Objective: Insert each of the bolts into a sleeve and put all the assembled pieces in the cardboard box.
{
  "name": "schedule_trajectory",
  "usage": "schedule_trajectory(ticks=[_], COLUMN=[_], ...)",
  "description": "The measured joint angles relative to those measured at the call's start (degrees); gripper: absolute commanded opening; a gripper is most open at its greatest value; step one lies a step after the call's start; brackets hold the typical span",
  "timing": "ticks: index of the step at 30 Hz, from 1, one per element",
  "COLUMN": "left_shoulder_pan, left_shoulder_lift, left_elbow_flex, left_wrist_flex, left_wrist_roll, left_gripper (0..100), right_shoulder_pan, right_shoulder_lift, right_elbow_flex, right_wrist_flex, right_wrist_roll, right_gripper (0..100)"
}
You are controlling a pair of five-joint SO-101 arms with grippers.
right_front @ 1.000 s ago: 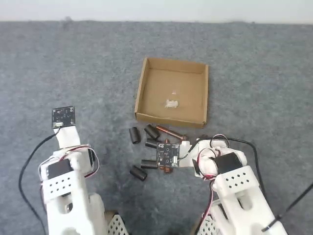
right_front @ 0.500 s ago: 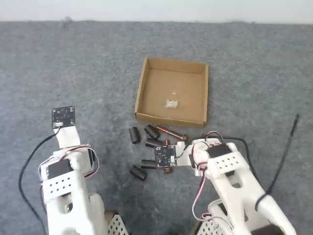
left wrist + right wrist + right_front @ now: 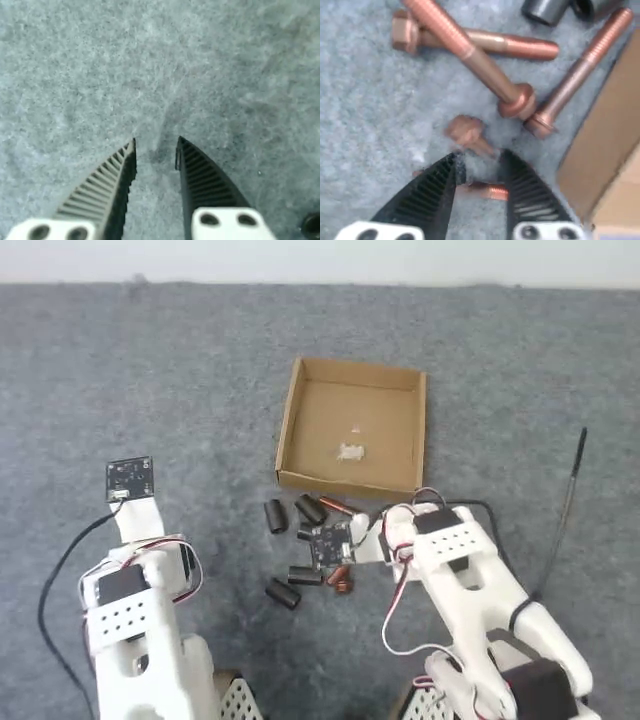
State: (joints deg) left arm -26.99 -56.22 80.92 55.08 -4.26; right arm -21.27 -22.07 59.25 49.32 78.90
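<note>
Bolt (image 3: 464, 130) just ahead of right gripper (image 3: 479, 156), jaws part-spread, empty, lined up for pickup. Left gripper (image 3: 156, 140) ajar, empty, parked clear.

Mottled grey with paler flecks on the carpet (image 3: 150, 370). Plain cardboard brown on the box (image 3: 288, 430), with a whitish smudge on its floor. Shiny copper, pinkish at the highlights, on the bolts (image 3: 470, 50). Black on the sleeves (image 3: 275, 516). White on the arms (image 3: 130, 630), with red, black and white on the wires (image 3: 397, 540). Black with fine ridged stripes on the left fingers (image 3: 117, 185) and right fingers (image 3: 432, 192). Near black on the board (image 3: 130, 476). Off-white on the wall (image 3: 320, 260).
</note>
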Motion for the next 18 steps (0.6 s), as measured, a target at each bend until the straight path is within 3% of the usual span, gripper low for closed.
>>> schedule_trajectory(ticks=[11, 18], left_shoulder_pan=[0.00, 0.00], left_shoulder_lift=[0.00, 0.00], left_elbow_flex=[0.00, 0.00], left_wrist_flex=[0.00, 0.00], left_wrist_roll=[0.00, 0.00], left_gripper=[13, 13], right_shoulder_pan=[-2.99, -2.90], right_shoulder_lift=[-14.86, -19.96], right_elbow_flex=[-10.64, -13.01], right_wrist_flex=[24.00, 31.21], right_wrist_roll=[-31.82, -40.44], right_gripper=[0.6, 0.6])
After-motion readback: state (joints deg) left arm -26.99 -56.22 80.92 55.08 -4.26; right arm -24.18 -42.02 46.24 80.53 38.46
